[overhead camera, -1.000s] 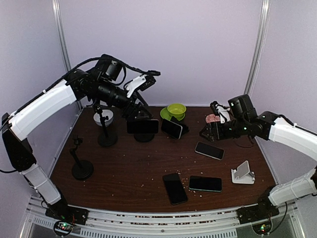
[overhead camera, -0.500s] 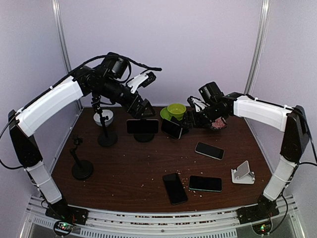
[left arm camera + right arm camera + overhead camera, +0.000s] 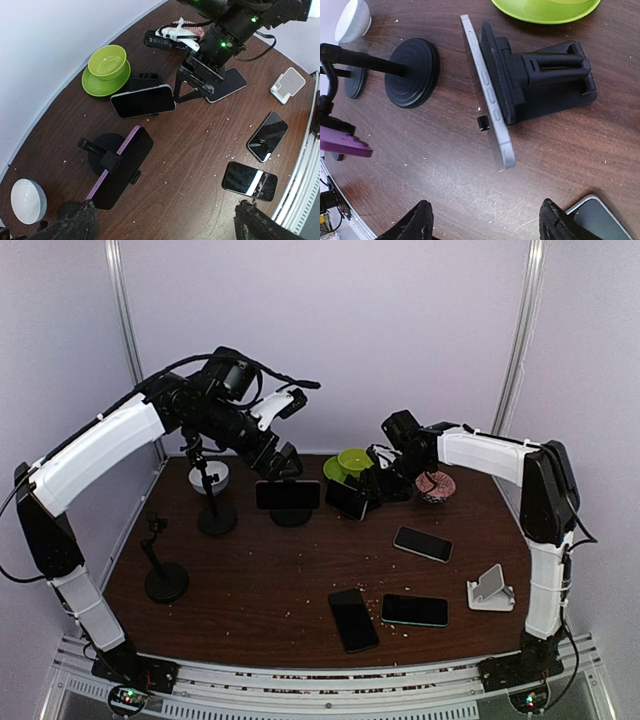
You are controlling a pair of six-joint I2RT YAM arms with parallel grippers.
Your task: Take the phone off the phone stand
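Observation:
A dark phone (image 3: 288, 495) stands landscape on a round-base black stand; in the left wrist view its purple edge (image 3: 114, 161) shows. A second phone (image 3: 346, 499) leans on a black folding stand (image 3: 545, 82); its silver edge (image 3: 487, 112) shows in the right wrist view. My left gripper (image 3: 281, 461) hovers open just above and behind the first phone, holding nothing (image 3: 165, 226). My right gripper (image 3: 373, 489) is open and empty, low beside the folding stand's right side, with its fingers spread before the phone's lower end (image 3: 485, 225).
A green bowl on a green plate (image 3: 356, 462), a white bowl (image 3: 210, 477) and a pinkish bowl (image 3: 436, 486) stand at the back. Two empty black stands (image 3: 216, 512) (image 3: 165, 578) are at the left. Three loose phones (image 3: 422, 543) (image 3: 353, 619) (image 3: 413, 610) and a white stand (image 3: 491, 589) lie in front.
My right arm has swung left from the table's right side to the phone on the folding stand. My left gripper has sunk slightly over the round-base stand's phone.

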